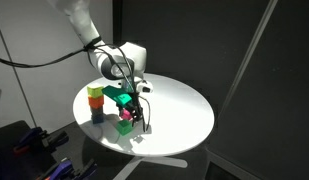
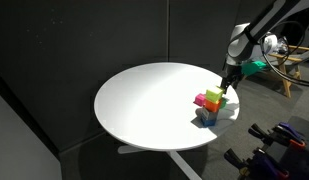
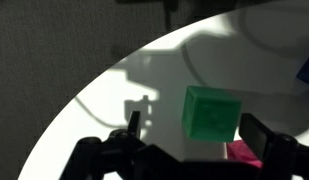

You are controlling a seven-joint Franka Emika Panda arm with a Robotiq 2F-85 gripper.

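My gripper (image 3: pixel 194 140) is open over a round white table (image 3: pixel 114 100). A green block (image 3: pixel 212 112) sits below the jaws, closer to the right finger, with a clear gap on the left. A magenta block (image 3: pixel 242 153) lies just beside and below it. In both exterior views the gripper (image 1: pixel 140 108) (image 2: pixel 226 88) hangs over a cluster of coloured blocks. The cluster shows a green block (image 1: pixel 119 97), a magenta block (image 1: pixel 125 126) and an orange block (image 1: pixel 95 90). I cannot tell if the green block rests on another block.
The block cluster (image 2: pixel 210 103) sits near the table's edge (image 2: pixel 154 148). Black panels surround the table. Clutter with clamps lies on a black surface beside the table. A wooden stand (image 2: pixel 286 70) is behind the arm.
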